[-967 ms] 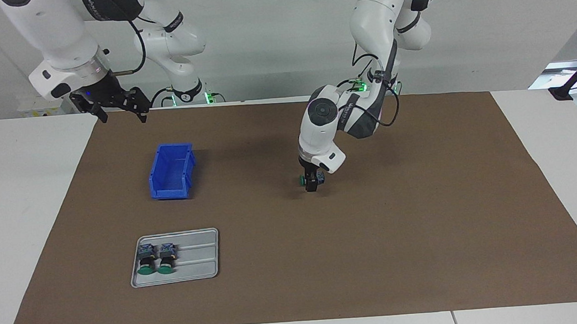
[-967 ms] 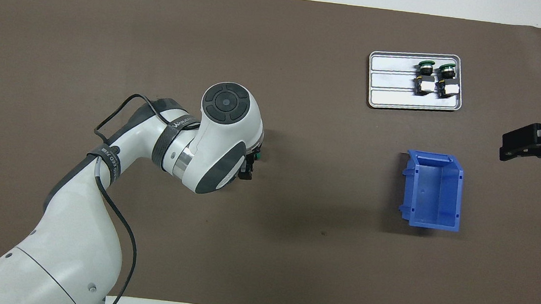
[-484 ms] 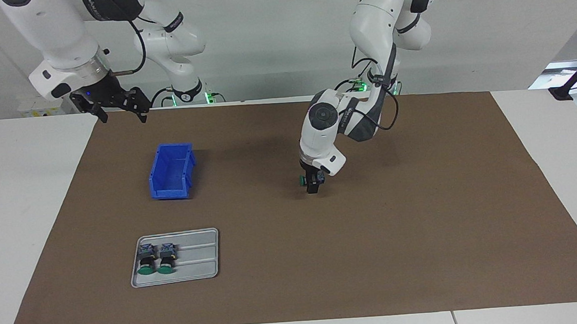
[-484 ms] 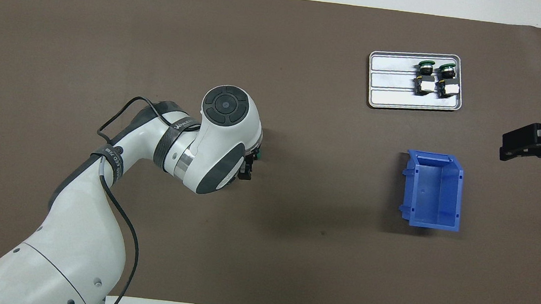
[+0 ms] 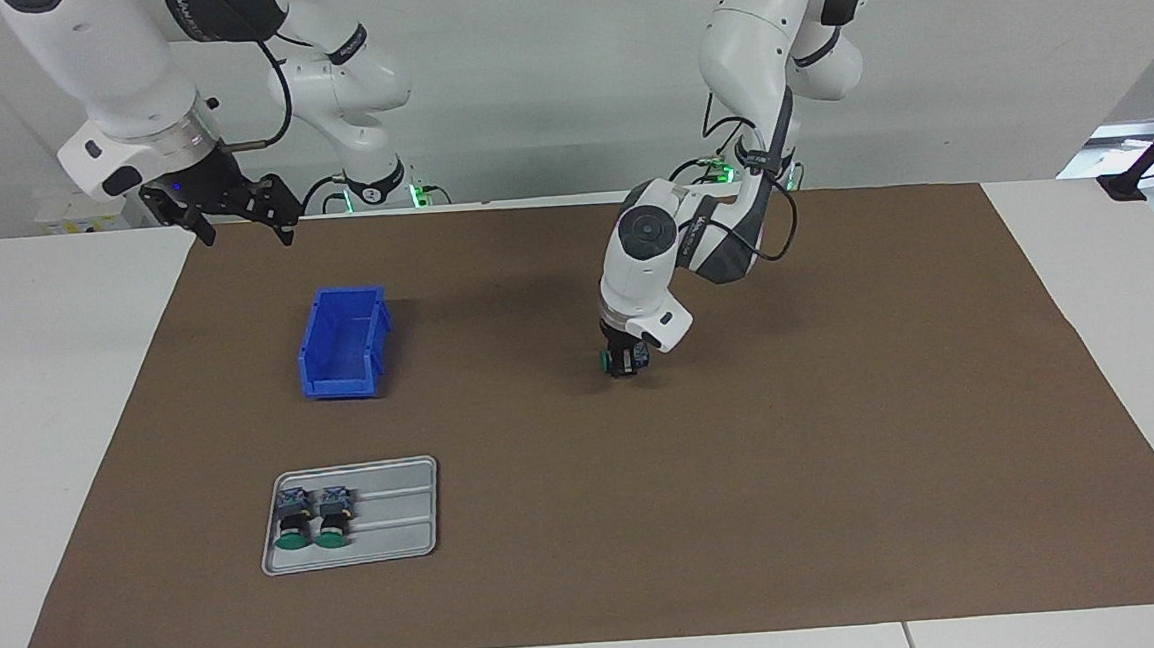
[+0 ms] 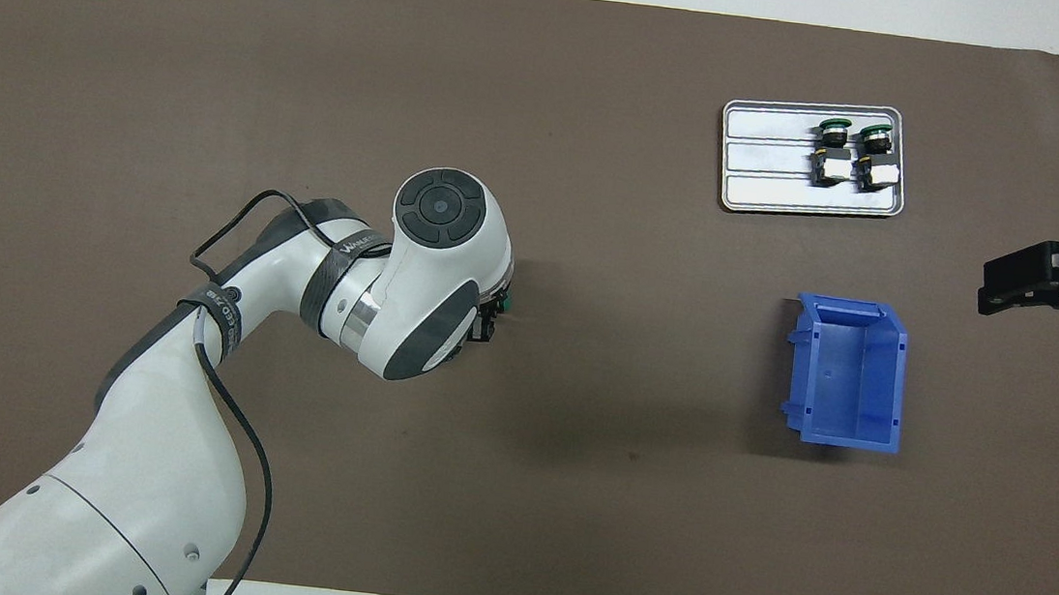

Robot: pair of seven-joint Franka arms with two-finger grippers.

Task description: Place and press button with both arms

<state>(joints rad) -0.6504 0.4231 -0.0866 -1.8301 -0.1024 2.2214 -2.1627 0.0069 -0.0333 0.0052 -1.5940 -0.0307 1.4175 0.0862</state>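
Fingers of the left hand [image 5: 624, 365] now squeeze the small green-capped button [image 5: 605, 359], mid-frame on the brown worktop [image 5: 845, 448]. Lifting looks next. The right hand [image 5: 235, 220] waits open, upper left.

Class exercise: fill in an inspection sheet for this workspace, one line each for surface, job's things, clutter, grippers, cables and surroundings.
Surface: brown mat over white table.
Job's things: button at left gripper, mid-mat; two more buttons on grey tray; blue bin empty.
Clutter: nothing seen.
Grippers: left gripper down at button; right gripper open, waiting raised at the mat's edge.
Cables: black cable along left arm.
Surroundings: pale wall.
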